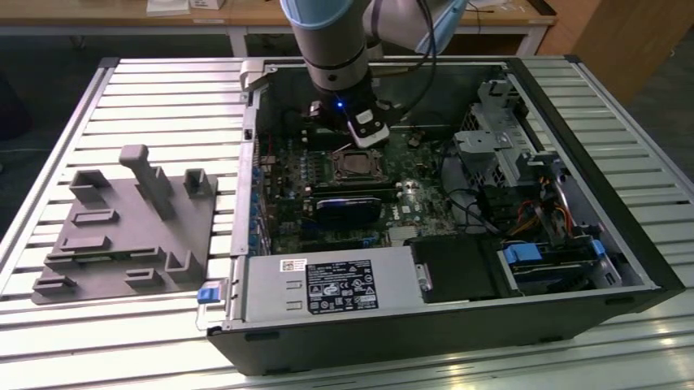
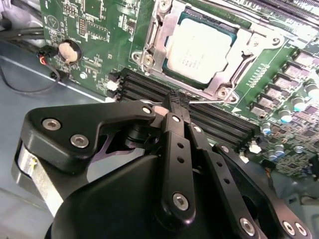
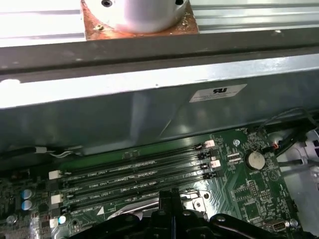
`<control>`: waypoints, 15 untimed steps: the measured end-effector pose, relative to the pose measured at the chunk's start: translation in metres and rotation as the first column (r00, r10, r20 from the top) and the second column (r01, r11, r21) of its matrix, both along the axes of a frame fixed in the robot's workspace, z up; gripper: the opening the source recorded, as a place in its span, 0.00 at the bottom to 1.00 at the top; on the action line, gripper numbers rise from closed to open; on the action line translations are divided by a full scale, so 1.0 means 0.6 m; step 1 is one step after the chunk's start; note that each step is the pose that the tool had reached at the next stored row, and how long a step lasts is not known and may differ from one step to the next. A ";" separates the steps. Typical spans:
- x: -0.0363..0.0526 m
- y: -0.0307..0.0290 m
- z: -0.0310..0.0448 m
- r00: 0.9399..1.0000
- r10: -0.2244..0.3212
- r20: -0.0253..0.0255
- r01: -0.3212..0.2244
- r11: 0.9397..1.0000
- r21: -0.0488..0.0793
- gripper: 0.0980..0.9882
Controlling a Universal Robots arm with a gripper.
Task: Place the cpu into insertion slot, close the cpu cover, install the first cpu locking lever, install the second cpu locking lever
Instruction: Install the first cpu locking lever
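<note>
The cpu (image 2: 198, 49), a pale silvery square, lies in the insertion slot (image 1: 353, 165) on the green board. The silvery cpu cover (image 2: 160, 46) lies flat around it, framing the chip. My gripper (image 2: 176, 102) has its black fingers pressed together, tips just beside the cover's edge and over the long black memory slots (image 2: 219, 124). A thin metal locking lever (image 2: 208, 102) runs right by the fingertips; I cannot tell whether they touch it. In the first wrist view the gripper (image 3: 167, 196) sits next to a corner of the cover (image 3: 195, 199). In the exterior view the gripper (image 1: 349, 140) hangs over the socket's far side.
The open computer case (image 1: 607, 203) lies on a slatted metal table (image 1: 162, 97). Its grey wall (image 3: 149, 114) rises close behind the memory slots. A black heatsink block (image 1: 347, 207), grey power supply (image 1: 325, 288), drive cages (image 1: 499, 146) and cables fill the case. A grey fixture plate (image 1: 119, 236) is at the exterior view's left.
</note>
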State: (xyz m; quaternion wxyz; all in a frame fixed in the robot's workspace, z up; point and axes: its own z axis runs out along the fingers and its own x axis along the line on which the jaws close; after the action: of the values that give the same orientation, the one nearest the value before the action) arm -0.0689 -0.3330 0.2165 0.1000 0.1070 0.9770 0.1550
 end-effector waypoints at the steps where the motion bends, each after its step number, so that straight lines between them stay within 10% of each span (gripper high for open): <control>1: 0.000 0.0010 -0.001 1.000 -0.006 0.000 0.006 1.000 0.000 0.01; 15: 0.001 0.0158 -0.012 0.997 -0.081 0.001 0.081 0.997 -0.018 0.01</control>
State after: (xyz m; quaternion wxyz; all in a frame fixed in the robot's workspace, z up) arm -0.0684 -0.3234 0.2095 0.1071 0.1456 0.9732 0.1420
